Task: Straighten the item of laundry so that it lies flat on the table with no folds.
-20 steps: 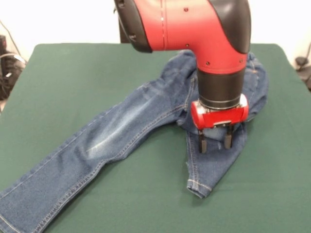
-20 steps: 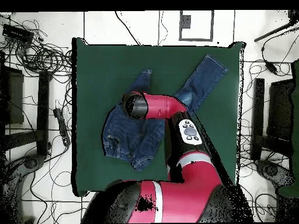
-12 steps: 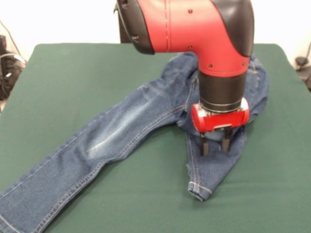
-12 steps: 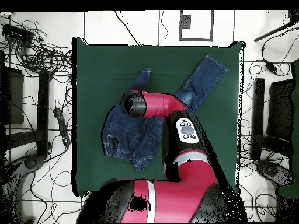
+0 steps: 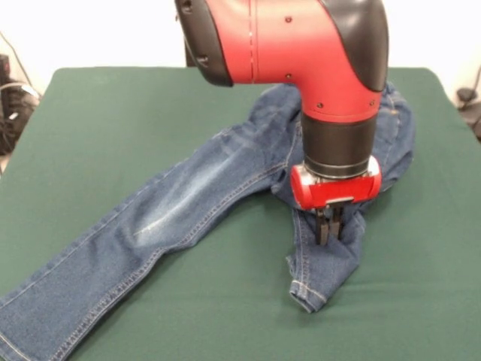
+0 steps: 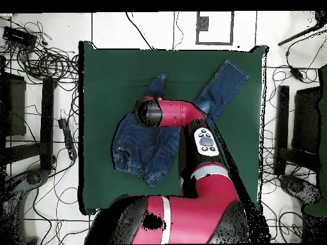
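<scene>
The green desk lay under the pincer. The blue jeans were spread on it, one long leg far off to the side, the short bent leg right below. The pincer was clenched on that bent leg's cloth.

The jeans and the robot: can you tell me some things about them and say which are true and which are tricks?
1. The jeans are blue denim. True.
2. The gripper is wide open, high above the table. False: its fingers are pinched together on the short, bunched-up leg.
3. One leg stretches out long toward a table corner. True.
4. The jeans already lie flat with no folds. False: the waist end and the short leg are crumpled.
5. The jeans hang off the table's edge in the overhead view. False: they lie wholly on the green top.
</scene>
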{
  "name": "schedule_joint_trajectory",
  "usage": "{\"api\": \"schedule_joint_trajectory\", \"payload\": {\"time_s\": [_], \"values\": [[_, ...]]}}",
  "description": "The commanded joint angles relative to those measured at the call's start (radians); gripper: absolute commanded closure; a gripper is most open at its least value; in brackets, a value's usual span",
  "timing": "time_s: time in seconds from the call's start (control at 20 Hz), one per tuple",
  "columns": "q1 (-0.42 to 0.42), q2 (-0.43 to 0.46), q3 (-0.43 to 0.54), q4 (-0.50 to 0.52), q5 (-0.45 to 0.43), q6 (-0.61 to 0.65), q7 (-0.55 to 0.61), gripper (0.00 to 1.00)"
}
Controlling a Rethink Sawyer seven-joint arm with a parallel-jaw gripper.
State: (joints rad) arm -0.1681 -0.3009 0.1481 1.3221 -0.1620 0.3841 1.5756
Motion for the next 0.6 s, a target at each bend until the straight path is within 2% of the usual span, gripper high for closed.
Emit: {"api": "schedule_joint_trajectory", "payload": {"time_s": [0.05,0.35,0.45,0.6], "values": [[-0.038,0.192,0.121,0.023,-0.016,-0.202,0.132,1.0],[-0.106,0.15,0.202,0.096,-0.056,-0.309,0.128,1.0],[-0.102,0.146,0.192,0.094,-0.064,-0.33,0.138,1.0],[-0.062,0.142,0.146,0.059,-0.038,-0.285,0.157,1.0]]}}
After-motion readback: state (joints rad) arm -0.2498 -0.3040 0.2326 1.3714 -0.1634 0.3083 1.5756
